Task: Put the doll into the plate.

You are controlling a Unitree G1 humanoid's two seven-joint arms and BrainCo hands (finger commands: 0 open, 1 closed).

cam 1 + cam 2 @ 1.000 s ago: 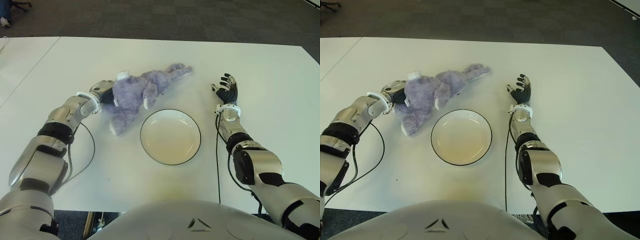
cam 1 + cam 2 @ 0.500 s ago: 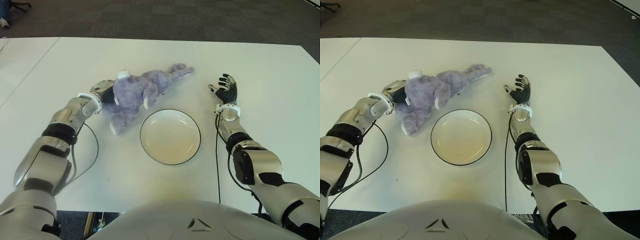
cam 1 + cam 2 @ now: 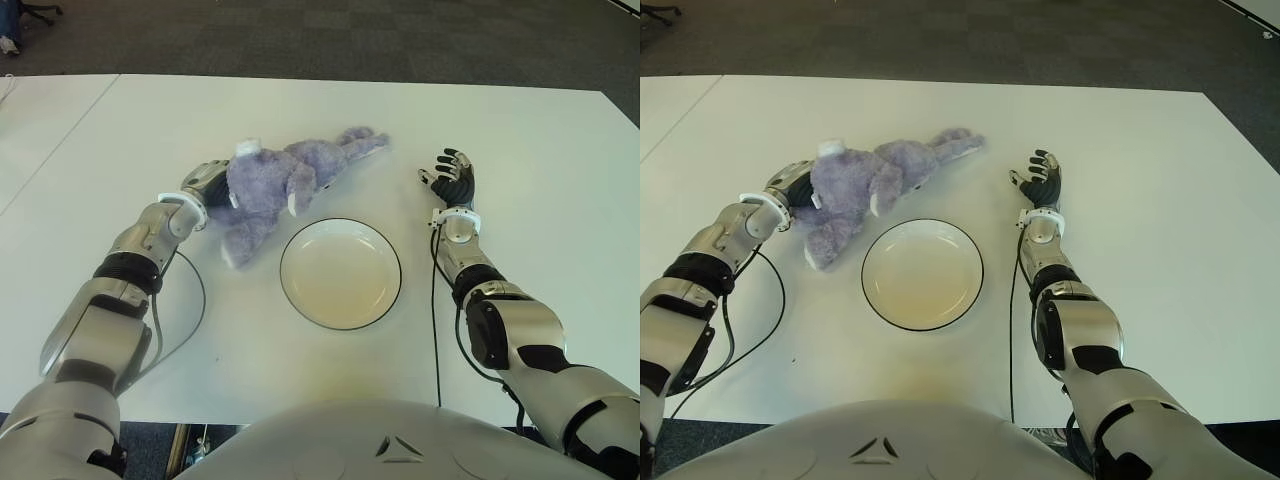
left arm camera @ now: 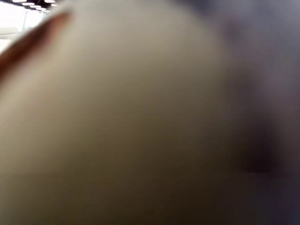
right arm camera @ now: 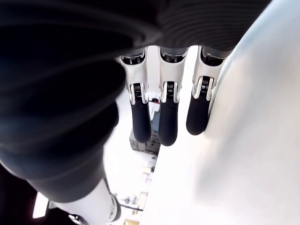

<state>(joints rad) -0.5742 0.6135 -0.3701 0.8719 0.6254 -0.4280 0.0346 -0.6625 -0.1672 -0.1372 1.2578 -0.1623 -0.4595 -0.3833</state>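
Doll (image 3: 275, 185) lies on the table (image 3: 520, 120) just left of the plate (image 3: 340, 273), long axis slanting away to the right. Left hand (image 3: 205, 182) is pressed to its near-left end — grip can't be told. Right hand (image 3: 455, 180), fingers spread & empty, is farther off.

Setting: office or lab room. Evidence: large white table (image 3: 300, 110), dark grey carpet tiles (image 3: 350, 35), office-chair base (image 3: 40, 10).

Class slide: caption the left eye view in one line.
Left hand pressed against the purple doll beside the empty plate; right hand open.
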